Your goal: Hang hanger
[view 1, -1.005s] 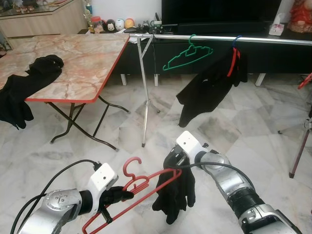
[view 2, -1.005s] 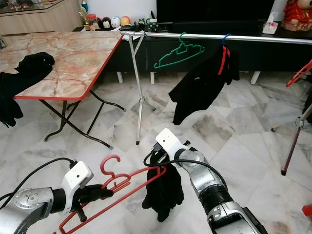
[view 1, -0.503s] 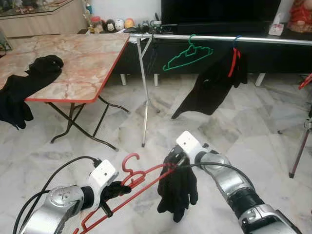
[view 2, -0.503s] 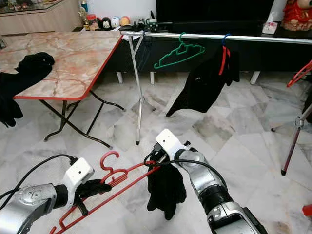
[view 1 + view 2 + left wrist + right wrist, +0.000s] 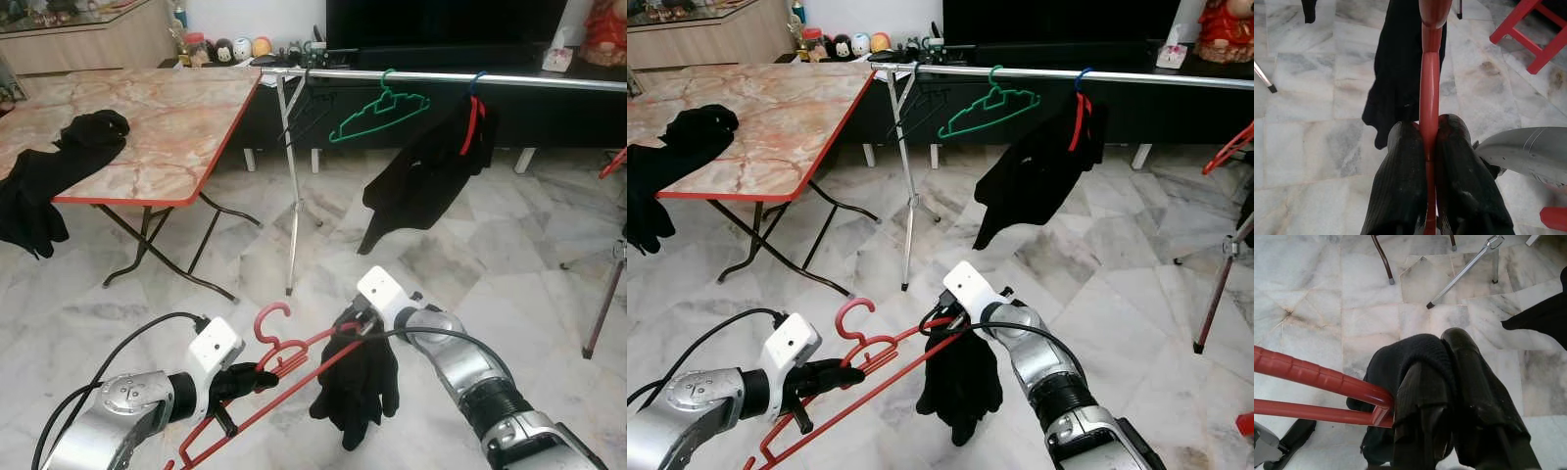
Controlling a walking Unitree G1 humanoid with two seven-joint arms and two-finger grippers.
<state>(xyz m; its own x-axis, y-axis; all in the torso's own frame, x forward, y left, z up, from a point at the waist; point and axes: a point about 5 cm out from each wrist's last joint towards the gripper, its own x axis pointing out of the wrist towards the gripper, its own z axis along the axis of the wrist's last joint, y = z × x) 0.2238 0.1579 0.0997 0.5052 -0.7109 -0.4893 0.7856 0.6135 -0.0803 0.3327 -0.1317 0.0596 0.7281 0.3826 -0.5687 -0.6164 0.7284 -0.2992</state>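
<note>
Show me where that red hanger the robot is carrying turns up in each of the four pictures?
Left eye view: red hanger low centre, between both end effectors.
Right eye view: low left of centre.
Left wrist view: seen edge-on, clamped between the black fingers.
Right wrist view: its end meets the black garment.
Shared landmark: the marble floor.

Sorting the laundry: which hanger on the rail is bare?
The green hanger hangs bare on the rail; the red one beside it carries a black garment.

Head stereo pair looks down-forward; wrist cameras sit close, sharing the red hanger (image 5: 284, 377).
</note>
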